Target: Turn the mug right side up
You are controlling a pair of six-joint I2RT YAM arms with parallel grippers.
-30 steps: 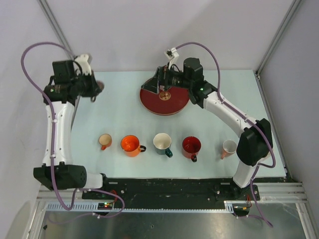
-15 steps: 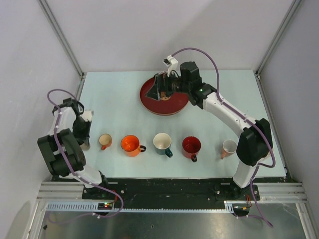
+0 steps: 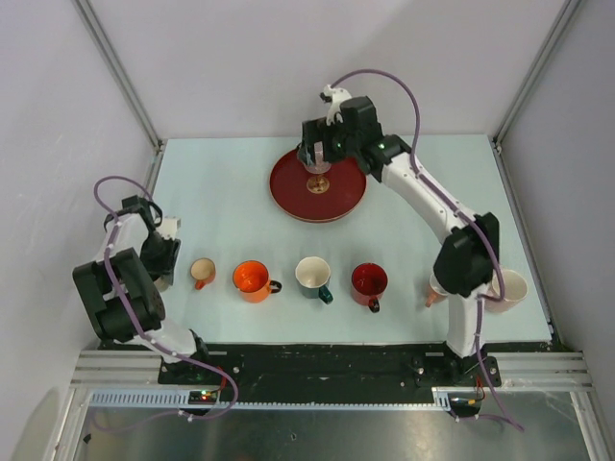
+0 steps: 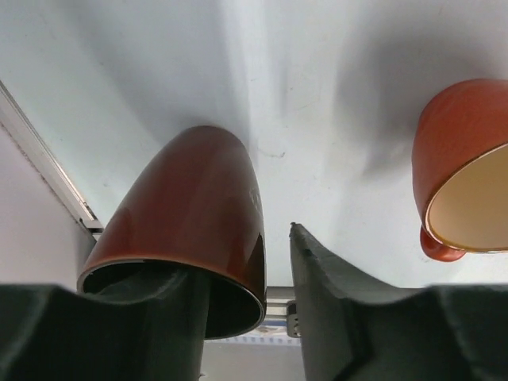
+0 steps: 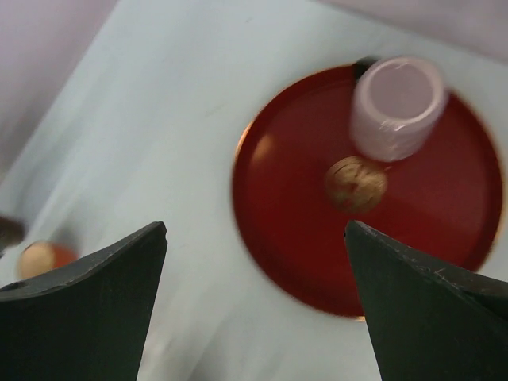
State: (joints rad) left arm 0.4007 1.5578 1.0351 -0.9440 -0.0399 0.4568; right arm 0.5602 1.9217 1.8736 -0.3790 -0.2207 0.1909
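Note:
A dark red mug (image 4: 190,198) stands on the table with its rim up, near the left edge. My left gripper (image 4: 246,262) is open around its rim. One finger is inside the mug; the other finger (image 4: 317,286) is outside, a small gap off the wall. From above, the left gripper (image 3: 161,261) covers this mug. On the red plate (image 5: 294,230) a pink mug (image 5: 397,107) stands beside a flat gold emblem (image 5: 355,183). My right gripper (image 5: 255,226) hangs wide open above the plate (image 3: 288,197), holding nothing.
A row of upright mugs runs along the near side: small orange (image 3: 202,271), orange (image 3: 251,279), white and teal (image 3: 313,275), red (image 3: 369,281), pink (image 3: 441,285). The small orange mug (image 4: 460,182) lies just right of the left gripper. The table's left rail (image 4: 48,159) is close.
The left arm swung from the far left back down to the near left edge with the dark red mug, and its jaws have now parted. The right gripper shifted farther back over the plate.

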